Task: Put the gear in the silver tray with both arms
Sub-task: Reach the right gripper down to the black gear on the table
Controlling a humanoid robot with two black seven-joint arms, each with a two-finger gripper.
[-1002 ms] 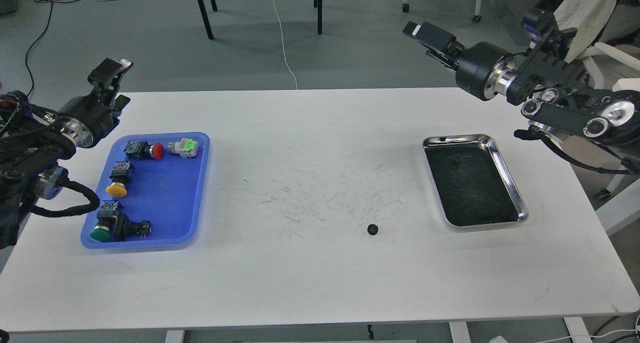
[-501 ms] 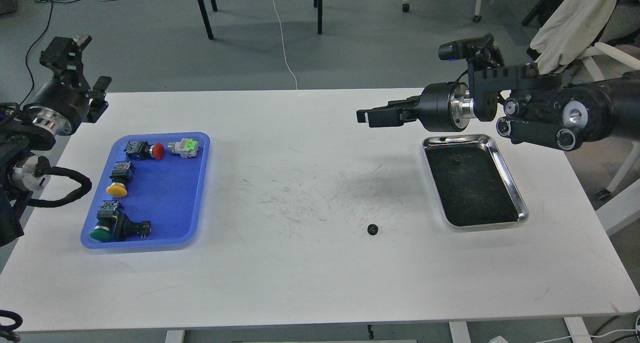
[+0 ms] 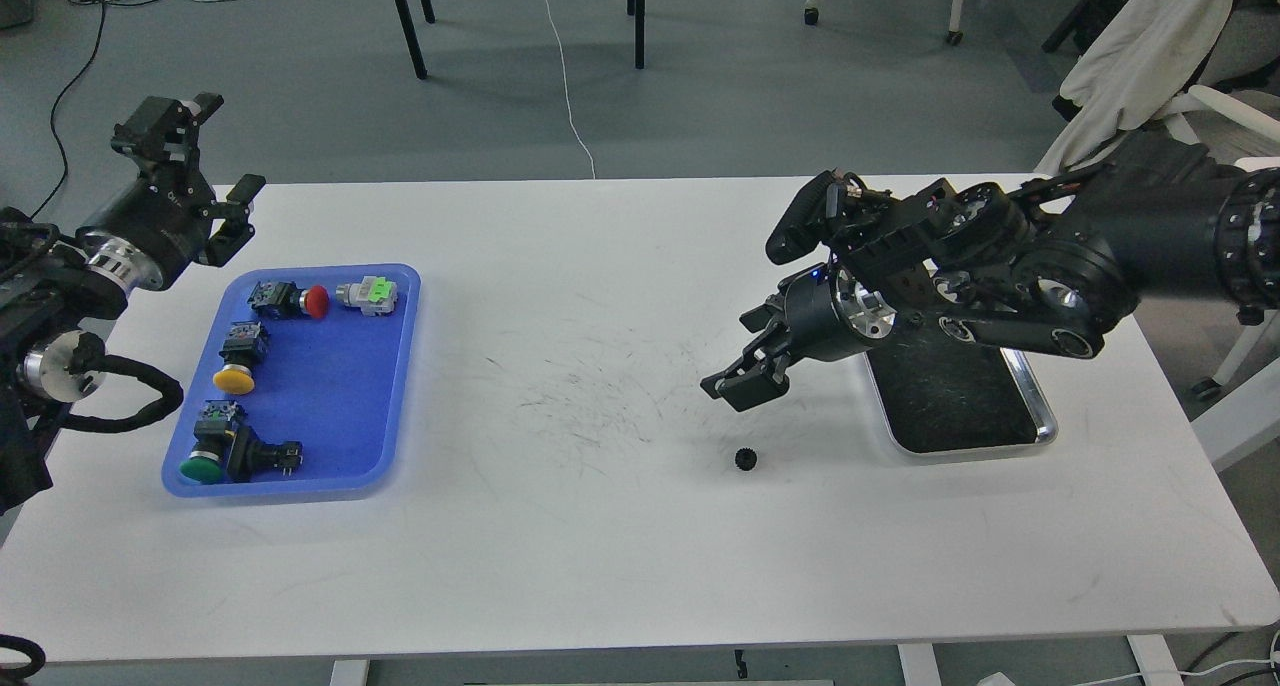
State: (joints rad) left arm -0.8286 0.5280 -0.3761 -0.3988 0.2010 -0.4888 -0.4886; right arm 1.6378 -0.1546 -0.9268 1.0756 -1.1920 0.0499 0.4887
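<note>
Right hand poised above the gear, pickup not yet made.

The small black gear [image 3: 744,458] lay alone on the white surface [image 3: 600,526], just short of the silver tray [image 3: 1030,428] and apart from it. The right hand [image 3: 742,386] hung above and a little behind the gear, fingers pointing down toward it and holding nothing; they seemed parted, though dark and angled as they were I could not tell for sure how far. The left hand [image 3: 185,141] was raised at the far left edge, empty and spread, beyond the blue tray [image 3: 395,386] of push-buttons. I judged the next move needed a straight drop with the fingers either side of the gear.
</note>
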